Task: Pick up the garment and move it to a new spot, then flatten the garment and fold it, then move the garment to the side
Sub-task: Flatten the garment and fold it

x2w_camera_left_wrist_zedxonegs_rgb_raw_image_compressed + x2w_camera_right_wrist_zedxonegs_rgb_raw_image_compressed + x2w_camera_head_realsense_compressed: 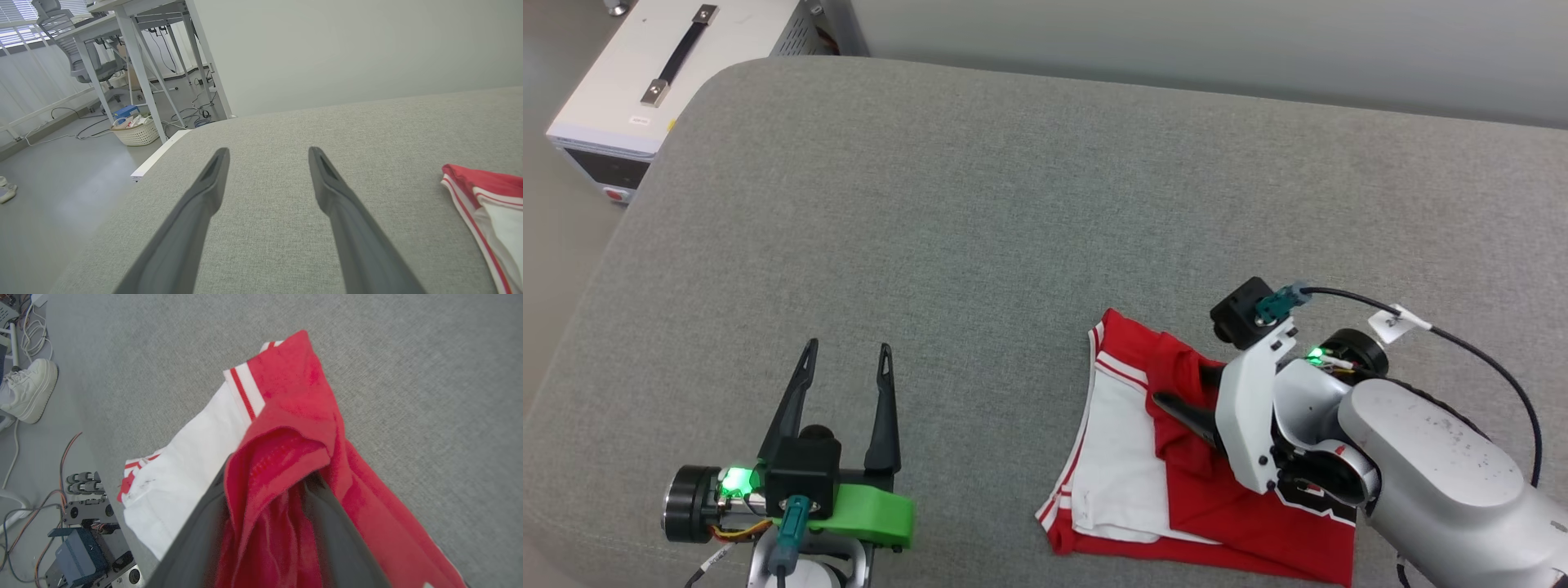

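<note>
Left jaws wide above bench (980, 188); right jaws parted, garment (1127, 465) folds between them. Garment lies near bench's front edge; grey fabric surface stretches open leftward.

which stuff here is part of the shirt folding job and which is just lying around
Job: shirt; right hand among its folds; left hand, open; grey pad beneath.
Lying about: white box; basket; shoe; desk.

Grey cushion (980, 204) seemingly open beyond the garment (1127, 457).
</note>
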You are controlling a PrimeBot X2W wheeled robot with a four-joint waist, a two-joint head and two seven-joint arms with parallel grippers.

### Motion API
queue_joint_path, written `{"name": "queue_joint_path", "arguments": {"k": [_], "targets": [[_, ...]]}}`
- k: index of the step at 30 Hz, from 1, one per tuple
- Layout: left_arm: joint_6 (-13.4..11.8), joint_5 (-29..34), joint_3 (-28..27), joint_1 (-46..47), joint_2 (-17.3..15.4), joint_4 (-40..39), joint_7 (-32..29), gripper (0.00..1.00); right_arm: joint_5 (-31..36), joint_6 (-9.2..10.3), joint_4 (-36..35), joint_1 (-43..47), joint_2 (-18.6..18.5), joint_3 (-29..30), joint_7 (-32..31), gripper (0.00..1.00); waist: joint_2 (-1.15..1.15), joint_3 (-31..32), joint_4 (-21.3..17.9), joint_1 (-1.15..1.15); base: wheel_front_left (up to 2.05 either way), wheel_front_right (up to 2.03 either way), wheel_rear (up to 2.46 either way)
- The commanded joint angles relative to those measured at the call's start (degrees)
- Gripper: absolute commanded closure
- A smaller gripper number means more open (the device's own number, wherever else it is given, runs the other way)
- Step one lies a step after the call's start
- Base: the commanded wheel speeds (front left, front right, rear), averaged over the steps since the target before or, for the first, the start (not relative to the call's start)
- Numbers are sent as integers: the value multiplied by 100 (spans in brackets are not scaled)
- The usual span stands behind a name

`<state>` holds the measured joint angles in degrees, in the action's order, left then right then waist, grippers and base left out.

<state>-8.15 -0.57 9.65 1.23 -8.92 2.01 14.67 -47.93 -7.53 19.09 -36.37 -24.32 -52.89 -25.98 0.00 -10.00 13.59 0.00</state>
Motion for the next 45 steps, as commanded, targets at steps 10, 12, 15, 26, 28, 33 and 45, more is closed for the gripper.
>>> {"name": "queue_joint_path", "arguments": {"k": [10, 12, 15, 26, 28, 33, 45], "targets": [[-75, -4, -121, -248, -130, -32, 33, 0, 404, 4, -665, 603, -507, 1307, 1541, 0, 0, 444, -528, 0, 0, 0, 0], [-83, -8, -151, -297, -152, -47, 33, 0, 606, 4, -729, 783, -477, 1720, 1877, 0, 0, 487, -619, 0, 0, 0, 0], [-91, -17, -194, -352, -178, -60, 33, 0, 1063, 4, -809, 1046, -419, 2247, 2313, 0, 0, 545, -735, 0, 0, 0, 0], [-95, -32, -287, -480, -213, -110, 33, 0, 2842, 4, -1290, 2304, 454, 4266, 3620, 0, 0, 746, -1014, 0, 0, 0, 0], [-91, -39, -298, -506, -209, -118, 33, 0, 3061, 4, -1441, 2545, 683, 4526, 3757, 0, 0, 771, -1040, 0, 0, 0, 0], [-64, -53, -314, -565, -200, -130, 33, 0, 3480, 4, -1782, 3117, 1131, 4901, 3941, 0, 0, 817, -1080, 0, 0, 0, 0], [24, -87, -342, -653, -182, -27, 33, 0, 3634, 4, -2019, 4038, 1748, 5218, 4032, 0, 0, 898, -1078, 0, 0, 0, 0]]}}
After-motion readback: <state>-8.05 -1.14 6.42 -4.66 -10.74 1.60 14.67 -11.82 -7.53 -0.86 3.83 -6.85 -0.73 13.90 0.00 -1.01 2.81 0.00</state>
